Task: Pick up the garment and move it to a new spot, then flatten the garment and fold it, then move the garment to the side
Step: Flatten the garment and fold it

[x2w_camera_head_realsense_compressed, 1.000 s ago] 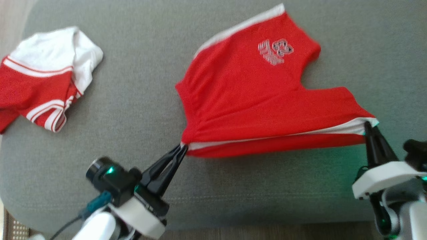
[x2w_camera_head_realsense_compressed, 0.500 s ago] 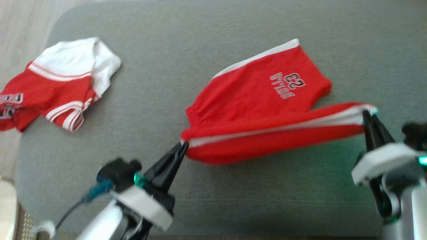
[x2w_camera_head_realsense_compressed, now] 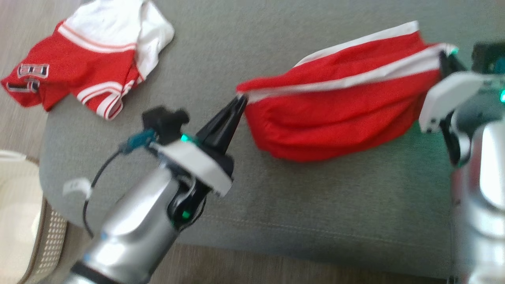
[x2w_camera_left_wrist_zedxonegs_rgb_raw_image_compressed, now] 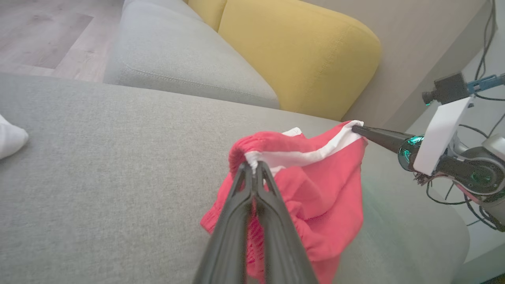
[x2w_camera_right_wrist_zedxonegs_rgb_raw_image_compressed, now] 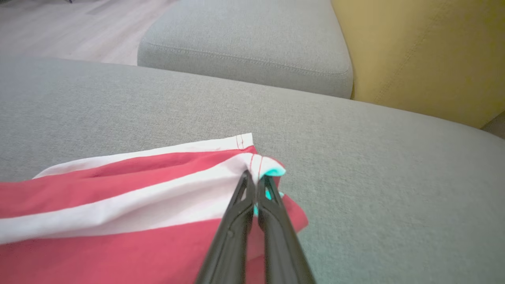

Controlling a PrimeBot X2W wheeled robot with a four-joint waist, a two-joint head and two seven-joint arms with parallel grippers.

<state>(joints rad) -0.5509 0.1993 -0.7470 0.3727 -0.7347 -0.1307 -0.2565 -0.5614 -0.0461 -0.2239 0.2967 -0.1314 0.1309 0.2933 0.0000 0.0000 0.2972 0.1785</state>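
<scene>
Across the middle-right of the head view, the red shorts (x2w_camera_head_realsense_compressed: 335, 118) are strung out between both arms over the grey sofa seat (x2w_camera_head_realsense_compressed: 315, 205). The left gripper (x2w_camera_head_realsense_compressed: 240, 98) has its jaws clamped tight on the corner at the left end of the white side stripe (x2w_camera_head_realsense_compressed: 347, 81). The right gripper (x2w_camera_head_realsense_compressed: 444, 55) is pinching the other end of that stripe near the upper right of the frame. Between them the stripe runs fairly taut, and the red fabric sags below it in loose folds that look like they reach the seat.

Left wrist view is the same deal: left gripper (x2w_camera_left_wrist_zedxonegs_rgb_raw_image_compressed: 254, 165) closed on a bunched white-and-red corner of the shorts (x2w_camera_left_wrist_zedxonegs_rgb_raw_image_compressed: 315, 189), with the right gripper (x2w_camera_left_wrist_zedxonegs_rgb_raw_image_compressed: 355, 128) poking in from the right of the frame, tips buried in the white edge. Right wrist view has the right gripper (x2w_camera_right_wrist_zedxonegs_rgb_raw_image_compressed: 255, 175) shut on a folded bit of white hem, and the shorts (x2w_camera_right_wrist_zedxonegs_rgb_raw_image_compressed: 118, 244) spread toward the lower left of the frame.

As for writing, no print is visible on the shorts. A second red-and-white jersey (x2w_camera_head_realsense_compressed: 79, 67) lies crumpled at the upper left of the head view. It has a lettered patch (x2w_camera_head_realsense_compressed: 33, 70), but that's too blurry to read.

Also around: a yellow cushion (x2w_camera_left_wrist_zedxonegs_rgb_raw_image_compressed: 300, 55) behind the seat, and a pale perforated basket (x2w_camera_head_realsense_compressed: 23, 205) at the lower left.
</scene>
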